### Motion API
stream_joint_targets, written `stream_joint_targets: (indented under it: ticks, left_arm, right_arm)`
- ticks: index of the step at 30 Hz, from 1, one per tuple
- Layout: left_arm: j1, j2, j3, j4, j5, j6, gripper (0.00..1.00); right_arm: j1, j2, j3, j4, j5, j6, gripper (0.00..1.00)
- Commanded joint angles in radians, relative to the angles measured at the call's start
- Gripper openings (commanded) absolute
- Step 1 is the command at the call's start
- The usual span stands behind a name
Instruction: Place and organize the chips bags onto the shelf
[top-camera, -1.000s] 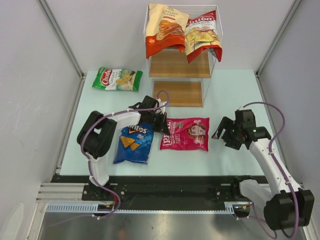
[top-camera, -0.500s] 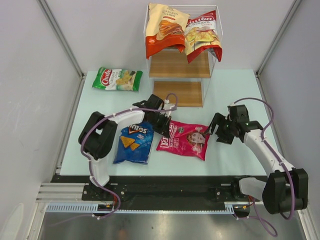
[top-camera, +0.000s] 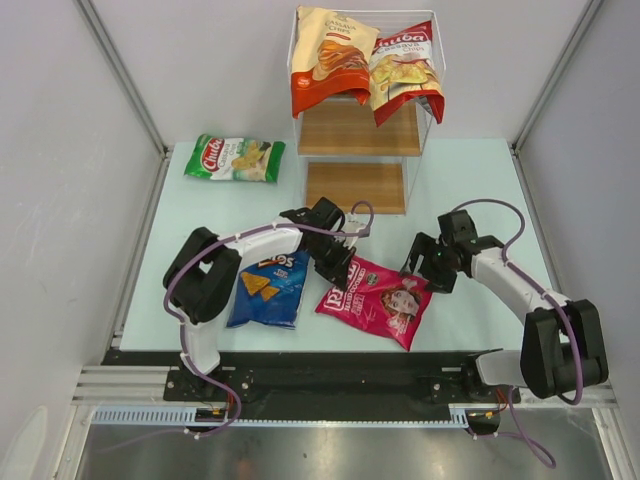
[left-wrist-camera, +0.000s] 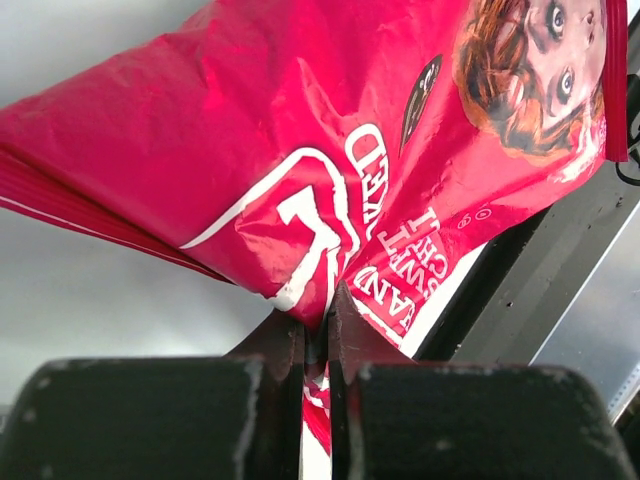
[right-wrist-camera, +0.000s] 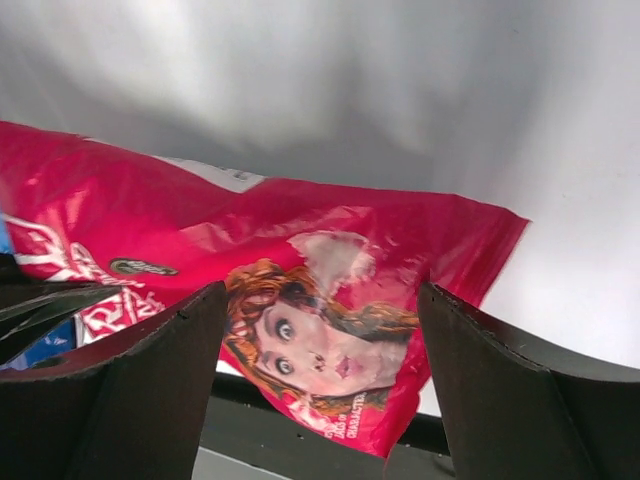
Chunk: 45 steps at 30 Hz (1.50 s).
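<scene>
The pink Real bag (top-camera: 380, 300) lies tilted near the table's front middle. My left gripper (top-camera: 338, 268) is shut on its upper left edge; the left wrist view shows the pink bag (left-wrist-camera: 330, 150) pinched between the fingers (left-wrist-camera: 280, 345). My right gripper (top-camera: 428, 262) is open just right of the bag, which shows between the open fingers in the right wrist view (right-wrist-camera: 330, 330). The blue Doritos bag (top-camera: 268, 288) lies left of it. The green Chuba bag (top-camera: 234, 157) lies at the back left. The orange-and-cream bag (top-camera: 325, 57) and red Chuba cassava bag (top-camera: 405, 70) stand on the shelf's (top-camera: 357, 130) top tier.
The shelf's middle board and lower board (top-camera: 357, 187) are bare. Grey walls close in the table on left, right and back. A black rail (top-camera: 330, 375) runs along the front edge.
My left gripper has dragged the pink bag right and toward the front, turning it clockwise. My right gripper has moved left, up to the bag's right edge.
</scene>
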Motion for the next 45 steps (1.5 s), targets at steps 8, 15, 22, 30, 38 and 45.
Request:
stream_joint_targets:
  ticks: [8,15,22,30,38,45]
  left_arm:
    - [0.003,-0.001,0.049,-0.037,-0.027,0.054,0.0]
    - [0.0,0.001,0.04,-0.051,-0.029,0.086,0.0]
    - [0.002,0.024,0.076,-0.08,-0.003,0.096,0.0]
    - [0.002,0.079,0.141,-0.102,-0.038,0.094,0.26]
    - [0.032,0.14,0.201,-0.091,-0.084,0.044,0.38]
    - [0.078,0.136,0.227,-0.048,-0.149,-0.065,0.55]
  right_arm:
    - [-0.061,-0.012,0.02,0.056,0.099,0.003,0.82]
    - [-0.039,0.072,0.05,0.23,-0.016,-0.07,0.82]
    - [0.083,0.184,0.057,0.353,-0.114,-0.142,0.82]
    - [0.149,0.233,0.057,0.374,-0.211,-0.161,0.82]
    - [0.184,0.246,0.056,0.345,-0.238,-0.146,0.64]
    - [0.179,0.189,0.057,0.291,-0.17,-0.072,0.14]
